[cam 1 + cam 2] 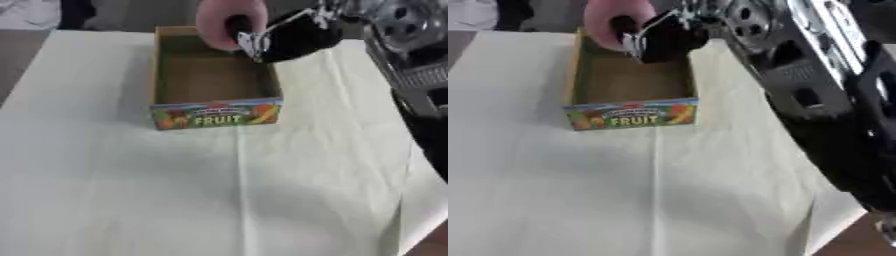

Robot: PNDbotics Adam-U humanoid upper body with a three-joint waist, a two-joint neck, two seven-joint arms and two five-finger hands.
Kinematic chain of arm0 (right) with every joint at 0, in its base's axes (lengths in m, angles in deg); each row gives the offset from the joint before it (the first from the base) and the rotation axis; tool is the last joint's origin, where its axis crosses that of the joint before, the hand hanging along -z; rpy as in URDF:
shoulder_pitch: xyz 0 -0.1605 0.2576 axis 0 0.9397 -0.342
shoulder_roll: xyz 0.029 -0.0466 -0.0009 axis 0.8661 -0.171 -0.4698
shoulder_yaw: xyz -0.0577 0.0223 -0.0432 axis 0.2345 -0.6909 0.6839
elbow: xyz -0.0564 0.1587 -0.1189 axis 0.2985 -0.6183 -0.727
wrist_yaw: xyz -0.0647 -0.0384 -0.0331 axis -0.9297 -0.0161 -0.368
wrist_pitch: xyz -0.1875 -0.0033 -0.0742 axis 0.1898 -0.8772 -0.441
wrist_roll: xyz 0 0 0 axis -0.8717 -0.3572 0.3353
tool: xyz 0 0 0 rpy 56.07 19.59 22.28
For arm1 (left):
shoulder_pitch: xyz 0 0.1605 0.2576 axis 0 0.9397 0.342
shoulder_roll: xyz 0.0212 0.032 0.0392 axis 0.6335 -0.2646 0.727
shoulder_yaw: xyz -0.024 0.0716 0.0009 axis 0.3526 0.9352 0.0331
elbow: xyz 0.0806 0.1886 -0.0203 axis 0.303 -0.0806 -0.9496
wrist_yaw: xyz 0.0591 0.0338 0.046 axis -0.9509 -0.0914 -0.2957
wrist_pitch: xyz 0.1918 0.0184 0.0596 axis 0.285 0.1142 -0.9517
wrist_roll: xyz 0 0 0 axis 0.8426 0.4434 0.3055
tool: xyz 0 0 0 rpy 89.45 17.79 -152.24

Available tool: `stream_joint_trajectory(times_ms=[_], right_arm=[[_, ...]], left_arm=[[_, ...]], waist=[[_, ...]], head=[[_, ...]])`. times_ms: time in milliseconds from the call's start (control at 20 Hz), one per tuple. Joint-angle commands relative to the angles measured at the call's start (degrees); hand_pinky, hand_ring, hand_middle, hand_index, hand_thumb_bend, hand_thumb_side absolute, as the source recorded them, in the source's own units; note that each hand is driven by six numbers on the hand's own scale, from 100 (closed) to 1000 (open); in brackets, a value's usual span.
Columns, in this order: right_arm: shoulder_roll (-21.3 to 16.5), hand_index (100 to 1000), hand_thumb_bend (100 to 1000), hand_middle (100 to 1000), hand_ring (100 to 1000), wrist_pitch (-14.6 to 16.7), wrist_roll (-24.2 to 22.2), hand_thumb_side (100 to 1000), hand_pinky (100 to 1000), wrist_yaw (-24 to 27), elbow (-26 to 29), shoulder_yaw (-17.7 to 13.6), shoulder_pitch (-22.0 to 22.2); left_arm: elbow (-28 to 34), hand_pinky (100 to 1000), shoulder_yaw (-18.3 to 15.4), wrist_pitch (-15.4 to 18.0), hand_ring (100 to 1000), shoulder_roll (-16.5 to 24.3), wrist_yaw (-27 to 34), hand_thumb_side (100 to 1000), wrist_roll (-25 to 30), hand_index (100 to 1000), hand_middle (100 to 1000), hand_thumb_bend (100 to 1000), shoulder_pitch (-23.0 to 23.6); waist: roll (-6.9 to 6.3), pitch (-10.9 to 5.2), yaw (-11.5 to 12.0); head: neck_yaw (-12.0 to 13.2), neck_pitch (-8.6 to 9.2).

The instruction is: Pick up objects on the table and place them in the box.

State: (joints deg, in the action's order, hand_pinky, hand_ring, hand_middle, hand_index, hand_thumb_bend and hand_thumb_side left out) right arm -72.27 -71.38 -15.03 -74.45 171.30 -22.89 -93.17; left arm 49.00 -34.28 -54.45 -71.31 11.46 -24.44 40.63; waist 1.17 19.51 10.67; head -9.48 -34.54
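One pink, rounded object (223, 17), probably light and smooth, sits clamped in the right hand's (293, 37) fingers above the cardboard fruit box's (215, 114) far end.

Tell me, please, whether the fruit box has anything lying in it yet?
Apparently empty: the fruit box shows bare brown floor. The right hand holds a pink object above its far end.

White-clothed table (131, 200), fruit box (214, 114) on it

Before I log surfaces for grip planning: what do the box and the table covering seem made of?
The box looks like matte cardboard: plain brown inner walls, printed FRUIT front. The table covering looks like pale cloth or thin sheet; its straight fold creases suggest so, though I cannot tell which.
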Motion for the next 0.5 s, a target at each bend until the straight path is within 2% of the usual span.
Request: stream_joint_trajectory(times_ms=[50, 500], right_arm=[[2.13, 583, 100, 565, 863, -1.54, -0.48, 159, 773, -3.97, -4.76, 0.39, -2.31], [8.67, 583, 100, 566, 864, -1.56, 5.92, 155, 776, -11.77, -20.20, 1.58, -5.20]], left_arm=[[1.10, 628, 0.23, 0.14, 651, 0.68, 0.09, 662, 0.34, 775, 604, 100, -0.26], [1.10, 628, 0.57, 0.14, 650, 0.58, 0.38, 663, 0.79, 774, 605, 100, -0.60]], waist=[[-0.26, -0.85, 0.30], [-0.27, -0.48, 1.11]], head=[[-0.57, 0.97], [-1.25, 1.32]])
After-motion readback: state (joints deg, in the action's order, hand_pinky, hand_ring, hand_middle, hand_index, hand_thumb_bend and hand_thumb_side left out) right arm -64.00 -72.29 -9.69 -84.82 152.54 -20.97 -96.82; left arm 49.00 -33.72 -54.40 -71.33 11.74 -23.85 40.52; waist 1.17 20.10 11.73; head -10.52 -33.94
